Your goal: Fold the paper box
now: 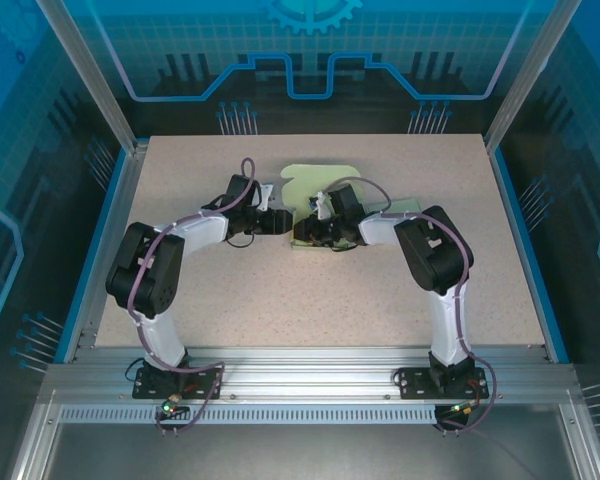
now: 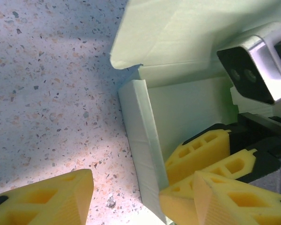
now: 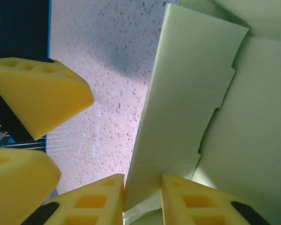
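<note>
At the 6 o'clock edge of the tabletop point(image 1: 280, 310) the two arm bases are bolted, and the speckled surface between them and the work is bare. Just past the centre, toward 12 o'clock, the paper box point(image 1: 320, 180) is found half-formed, with both wrists bent in over it.

The left gripper point(image 2: 140, 187) is placed at the box's 9 o'clock side. Its jaws are held roughly half open and set astride the low side wall point(image 2: 140, 136), one finger outside over the tabletop and the other inside. Nothing is gripped. This placing is judged to back up the wall while the neighbouring panel is worked.

The right arm is laid across the box from 3 o'clock. The jaws of the right gripper point(image 3: 143, 190) are closing on the upright flap point(image 3: 187, 93), whose lower edge is still loose between the two yellow fingers point(image 3: 201, 201). The coming hold is judged to be meant for swinging that notched flap over its crease.

Room is scarce. In the left wrist view the right arm's wrist camera point(image 2: 257, 70) is seen inside the box, at 3 o'clock of the left jaws, so a clash is judged possible if either is moved carelessly.

Farther off, at 12 o'clock, the rounded lid flap point(image 2: 187, 33) is spread open, clear of the work. Beyond it the metal frame posts point(image 1: 90, 75) and blue panels are seen.
</note>
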Controlling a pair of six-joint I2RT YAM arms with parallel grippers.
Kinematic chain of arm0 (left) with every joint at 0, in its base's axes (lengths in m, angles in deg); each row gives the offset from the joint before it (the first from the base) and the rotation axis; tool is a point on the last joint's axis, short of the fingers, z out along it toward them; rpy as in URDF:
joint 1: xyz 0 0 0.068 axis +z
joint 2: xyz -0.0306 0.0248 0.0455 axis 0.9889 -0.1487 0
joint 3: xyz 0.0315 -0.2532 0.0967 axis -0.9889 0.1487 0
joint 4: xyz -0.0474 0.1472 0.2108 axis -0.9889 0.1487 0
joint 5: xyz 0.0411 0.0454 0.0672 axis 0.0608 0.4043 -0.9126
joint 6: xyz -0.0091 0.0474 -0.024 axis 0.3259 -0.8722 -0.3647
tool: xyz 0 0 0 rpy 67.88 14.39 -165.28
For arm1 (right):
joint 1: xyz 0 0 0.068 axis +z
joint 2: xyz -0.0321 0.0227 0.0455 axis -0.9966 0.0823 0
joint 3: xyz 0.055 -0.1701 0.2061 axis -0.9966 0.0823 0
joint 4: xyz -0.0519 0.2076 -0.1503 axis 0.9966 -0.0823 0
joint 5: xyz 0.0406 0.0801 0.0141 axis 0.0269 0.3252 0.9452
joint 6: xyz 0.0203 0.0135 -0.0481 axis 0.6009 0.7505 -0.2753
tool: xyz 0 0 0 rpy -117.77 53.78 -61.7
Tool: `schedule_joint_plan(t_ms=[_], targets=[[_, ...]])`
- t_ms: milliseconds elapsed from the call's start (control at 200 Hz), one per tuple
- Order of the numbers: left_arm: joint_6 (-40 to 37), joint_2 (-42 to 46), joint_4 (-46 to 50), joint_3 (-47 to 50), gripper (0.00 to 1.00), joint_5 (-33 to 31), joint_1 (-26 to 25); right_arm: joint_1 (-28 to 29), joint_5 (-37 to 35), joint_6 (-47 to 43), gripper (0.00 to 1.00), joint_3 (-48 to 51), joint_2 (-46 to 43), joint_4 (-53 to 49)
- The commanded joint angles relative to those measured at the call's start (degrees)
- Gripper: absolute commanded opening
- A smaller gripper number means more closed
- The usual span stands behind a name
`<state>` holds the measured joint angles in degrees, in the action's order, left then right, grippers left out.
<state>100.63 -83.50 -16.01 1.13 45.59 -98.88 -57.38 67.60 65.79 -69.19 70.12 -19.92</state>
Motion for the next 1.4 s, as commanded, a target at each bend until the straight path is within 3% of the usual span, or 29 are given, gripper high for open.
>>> schedule_joint_plan(t_ms=[0,225,490,605,785,960,1396], targets=[[-0.3,-1.2,1.3,-1.8,0.59,-0.4,-0.2,-1.0,-0.7,1.8,0.23,1.9,4.2,0.4],[0.1,-2.3,2.4,-3.0,0.59,-0.6,-0.5,-1.4,-2.5,1.8,0.19,3.1,3.5,-0.4],[1.3,-7.2,11.2,-11.8,0.54,-5.1,-2.5,-1.4,-2.7,0.8,0.19,2.8,3.3,-1.7],[3.0,-9.8,15.6,-15.4,0.39,-8.2,-2.6,-1.5,-2.7,0.8,0.19,3.0,3.2,-1.5],[4.3,-11.2,16.4,-16.5,0.32,-7.5,-2.6,-1.4,-2.6,0.6,0.19,3.1,3.0,-1.7],[4.1,-12.8,18.3,-17.3,0.17,-7.7,-2.6,-1.4,-2.6,0.5,0.20,3.0,2.6,-1.8],[5.1,-14.0,18.0,-16.7,0.16,-7.5,-2.8,-0.3,-6.9,-4.1,0.30,0.0,-0.4,-10.3]])
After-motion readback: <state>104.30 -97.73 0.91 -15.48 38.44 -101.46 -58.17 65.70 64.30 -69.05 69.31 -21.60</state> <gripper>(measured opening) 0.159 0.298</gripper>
